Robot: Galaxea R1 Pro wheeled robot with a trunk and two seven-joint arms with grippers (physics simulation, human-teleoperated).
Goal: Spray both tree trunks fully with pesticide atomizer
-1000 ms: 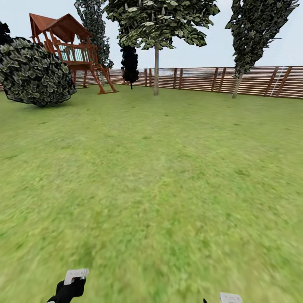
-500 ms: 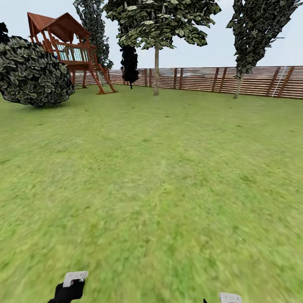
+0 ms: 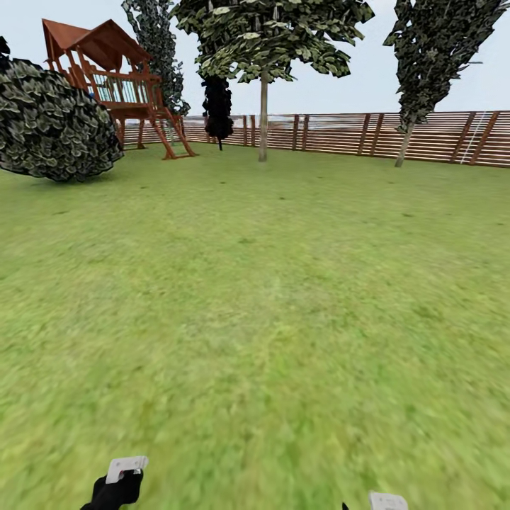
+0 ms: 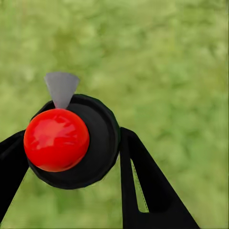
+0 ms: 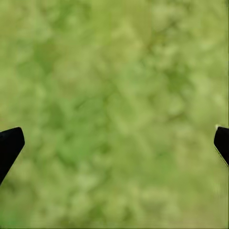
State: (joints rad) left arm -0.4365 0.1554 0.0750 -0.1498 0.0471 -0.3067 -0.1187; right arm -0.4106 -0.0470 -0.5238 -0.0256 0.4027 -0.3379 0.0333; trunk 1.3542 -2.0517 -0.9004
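Head view: open lawn (image 3: 283, 297) to fence (image 3: 425, 134); left claw (image 4: 71, 157) clamping atomizer (image 4: 71, 143), right claw (image 5: 114, 143) apart.

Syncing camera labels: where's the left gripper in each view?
Head view: left gripper at the bottom edge, left of centre, over the lawn.
Left wrist view: its fingers flank a black round object carrying a red ball, grass behind.
Right wrist view: the right gripper, fingers wide apart, over grass.
Shared landmark: the lawn.
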